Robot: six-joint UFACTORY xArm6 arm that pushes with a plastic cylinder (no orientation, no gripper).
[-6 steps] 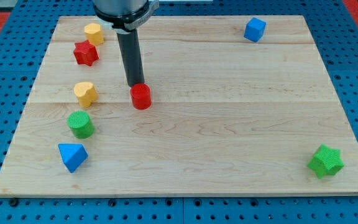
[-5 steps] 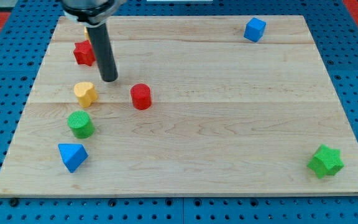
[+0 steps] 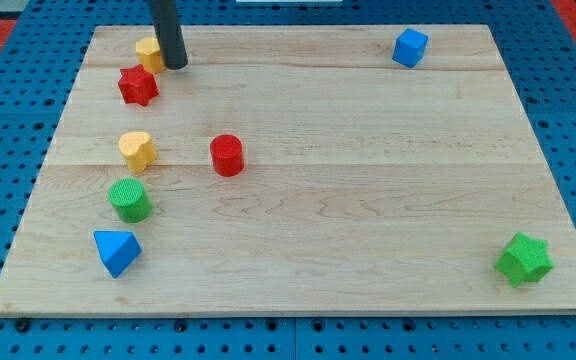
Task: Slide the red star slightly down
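Note:
The red star [image 3: 137, 86] lies near the board's top left corner. My tip [image 3: 175, 64] is just above and to the right of it, beside the right edge of a yellow block [image 3: 148, 53] that sits right above the star. The tip looks apart from the star by a small gap. The rod rises out of the view's top.
A yellow block [image 3: 137, 150], a green cylinder [image 3: 129, 199] and a blue block [image 3: 116, 251] run down the left side. A red cylinder [image 3: 226, 155] sits right of them. A blue cube [image 3: 409, 47] is at top right, a green star [image 3: 523, 259] at bottom right.
My tip has moved from beside the red cylinder to the left and then up to the top left, next to the upper yellow block. No block has moved.

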